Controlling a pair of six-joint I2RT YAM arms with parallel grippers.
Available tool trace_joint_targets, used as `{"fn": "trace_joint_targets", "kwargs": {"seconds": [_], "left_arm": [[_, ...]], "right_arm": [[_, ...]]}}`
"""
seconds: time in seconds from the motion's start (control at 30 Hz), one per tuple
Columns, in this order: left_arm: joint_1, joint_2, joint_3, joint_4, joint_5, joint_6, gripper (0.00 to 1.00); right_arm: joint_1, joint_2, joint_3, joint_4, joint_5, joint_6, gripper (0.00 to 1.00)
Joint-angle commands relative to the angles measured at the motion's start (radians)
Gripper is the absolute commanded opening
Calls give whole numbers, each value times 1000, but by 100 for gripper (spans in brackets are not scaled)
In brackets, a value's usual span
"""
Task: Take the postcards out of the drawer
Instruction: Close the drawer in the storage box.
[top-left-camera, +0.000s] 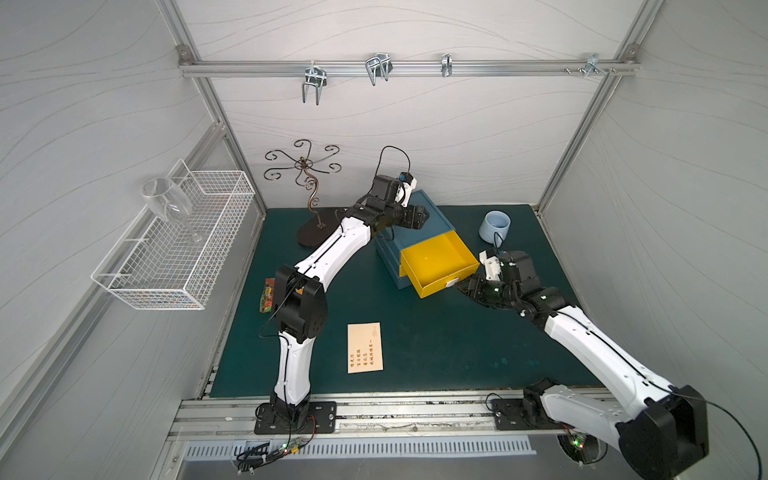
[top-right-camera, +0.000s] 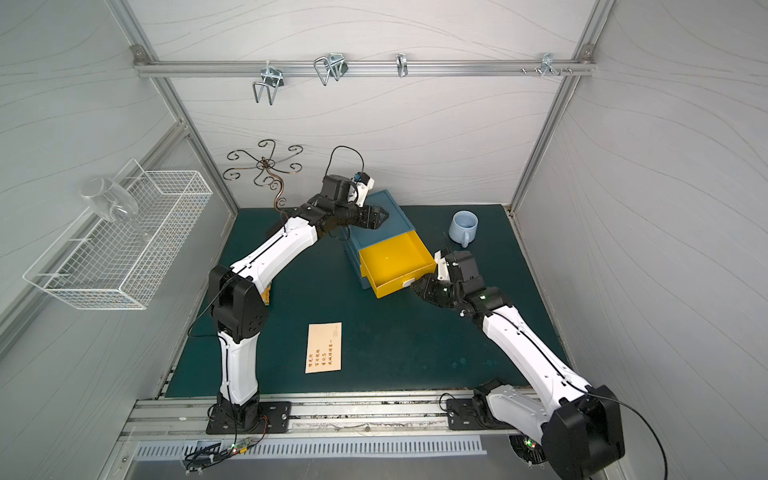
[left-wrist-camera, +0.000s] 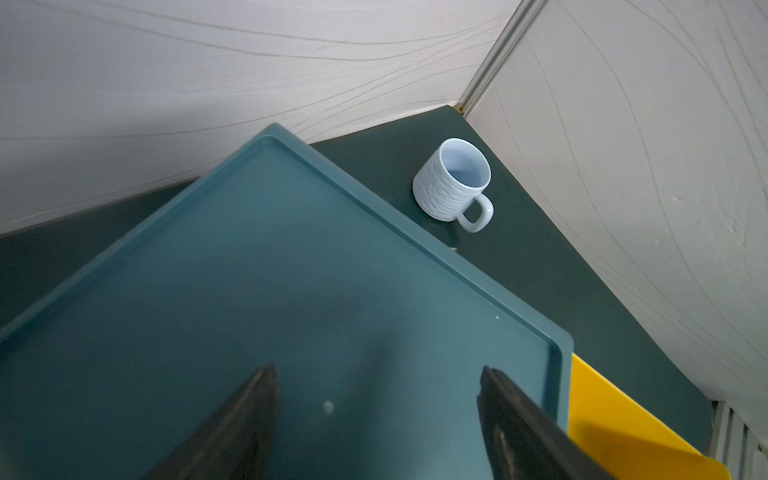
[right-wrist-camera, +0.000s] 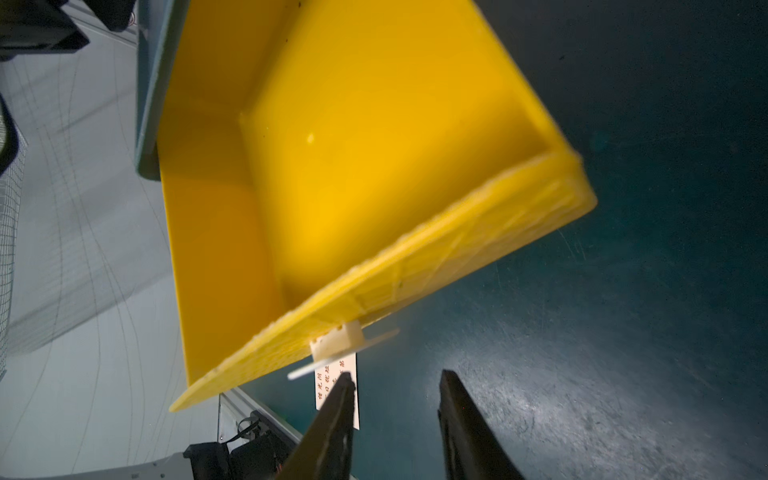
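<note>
Since the yellow plastic drawer (top-left-camera: 436, 257) stands pulled far out of the teal-blue plastic cabinet (top-left-camera: 436, 214) at the middle of the desk's back edge, and shows only its bare floor in both top views and the right wrist view, the emptying looks done or nearly so. One flat cream-beige postcard (top-left-camera: 365, 348) printed with orange-brown characters lies face up on the green-topped desk (top-left-camera: 436, 353), near the front edge and left of the middle. Whether more cards lie under it I cannot tell, and no other is in sight. The drawer's rear end is hidden under the cabinet, so a card tucked there cannot be ruled out; checking that seems to be all that is left.

The left fingers (left-wrist-camera: 249, 415) hang spread wide above the cabinet's top, holding nothing. The right fingers (right-wrist-camera: 336, 415) are parted just short of the drawer's small white handle (right-wrist-camera: 336, 338), with nothing between them.

A pale blue ribbed mug (top-left-camera: 494, 226) near the back right corner is empty. In the white wire basket (top-left-camera: 178, 257) on the left wall leans a clear wine glass (top-left-camera: 166, 203). A green-and-red snack packet (top-left-camera: 268, 295) lies at the desk's left edge, partly behind the left arm.
</note>
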Motion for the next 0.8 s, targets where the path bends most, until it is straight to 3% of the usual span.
{"fn": "trace_joint_targets", "kwargs": {"seconds": [0.0,0.2,0.77], "left_arm": [[-17,-2,-15,15,-19,46,81],[-46,4,-71,10,-59,83,82],[-54,-18,-190,25,-56,42,83]], "right_arm": [[7,37,-3,101,17,34,36],[7,112,29,179,12,47,36],[-5,342,137,335,-36,77,35]]}}
